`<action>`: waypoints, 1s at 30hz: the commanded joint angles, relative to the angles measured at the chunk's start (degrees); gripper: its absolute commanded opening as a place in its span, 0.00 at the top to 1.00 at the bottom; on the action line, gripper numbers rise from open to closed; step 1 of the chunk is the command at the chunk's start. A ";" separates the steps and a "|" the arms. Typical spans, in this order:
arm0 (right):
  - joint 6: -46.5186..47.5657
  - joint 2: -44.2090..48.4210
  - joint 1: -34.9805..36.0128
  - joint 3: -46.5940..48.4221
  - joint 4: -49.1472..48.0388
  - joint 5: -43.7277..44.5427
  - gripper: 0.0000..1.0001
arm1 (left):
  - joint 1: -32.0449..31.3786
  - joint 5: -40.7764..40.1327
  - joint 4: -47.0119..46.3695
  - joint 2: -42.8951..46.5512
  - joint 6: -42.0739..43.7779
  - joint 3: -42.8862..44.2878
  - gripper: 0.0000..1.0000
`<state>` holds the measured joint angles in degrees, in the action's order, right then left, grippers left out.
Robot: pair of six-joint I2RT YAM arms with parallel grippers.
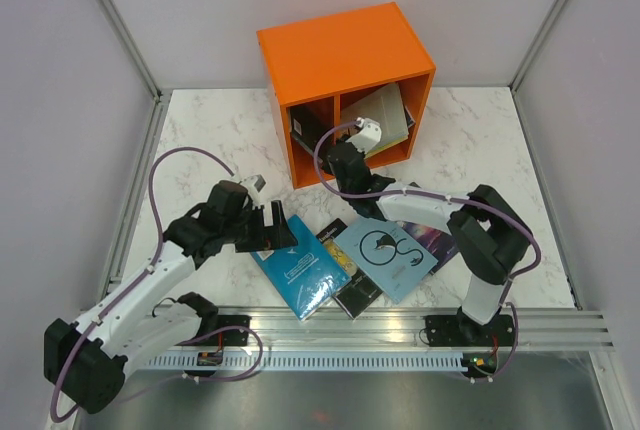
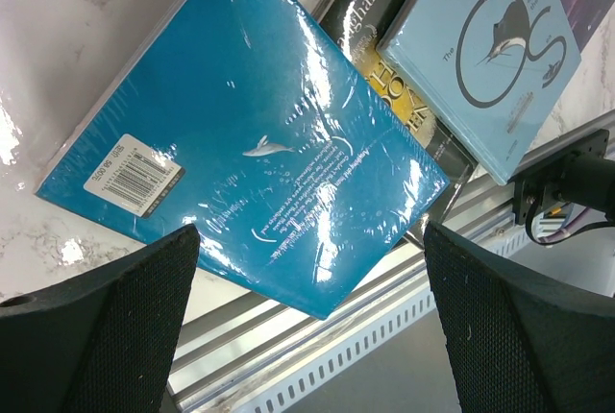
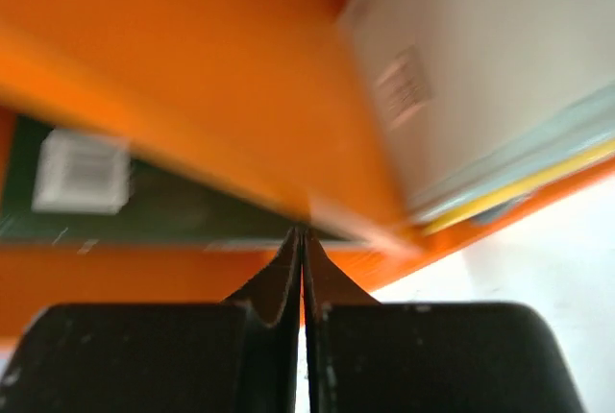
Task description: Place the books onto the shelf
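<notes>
The orange shelf (image 1: 345,60) stands at the back of the table. A dark green book (image 1: 300,126) sits in its left compartment, and a few books (image 1: 387,110) lean in the right one. My right gripper (image 1: 337,150) is shut and holds nothing, its tips at the front edge of the shelf's divider (image 3: 356,209). In the right wrist view the gripper (image 3: 303,234) has the dark green book (image 3: 86,187) to its left and pale and yellow books (image 3: 500,134) to its right. On the table lie a teal book (image 1: 300,275), a dark book (image 1: 352,290), a light blue book (image 1: 385,253) and a purple one (image 1: 442,241). My left gripper (image 1: 276,229) hangs open over the teal book (image 2: 259,134).
An aluminium rail (image 1: 400,328) with a slotted cable duct runs along the near edge, just past the teal book's corner. Grey walls and frame posts enclose the marble table (image 1: 220,140). The right arm's elbow (image 1: 490,240) rises above the purple book.
</notes>
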<state>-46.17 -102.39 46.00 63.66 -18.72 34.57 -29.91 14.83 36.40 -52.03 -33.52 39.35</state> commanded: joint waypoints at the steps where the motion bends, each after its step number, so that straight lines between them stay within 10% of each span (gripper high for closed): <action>1: -0.40 0.26 -0.47 1.90 2.78 19.29 1.00 | -0.76 -1.56 -0.02 2.02 0.12 0.72 0.00; 13: -9.18 3.59 1.37 2.26 12.71 27.99 1.00 | -1.47 -2.18 0.33 0.79 0.56 1.25 0.00; 19: -6.04 6.59 -1.27 -5.65 0.28 6.76 1.00 | -1.99 -2.61 -0.37 1.58 0.29 0.73 0.00; 30: -2.26 -0.35 1.20 3.21 -2.91 -2.13 1.00 | -1.99 -14.65 -13.70 -10.27 -5.33 5.02 0.08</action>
<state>-51.35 -100.40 47.48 61.69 -19.40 36.27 -31.64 6.68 31.81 -59.46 -35.40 40.18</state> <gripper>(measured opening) 0.001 0.940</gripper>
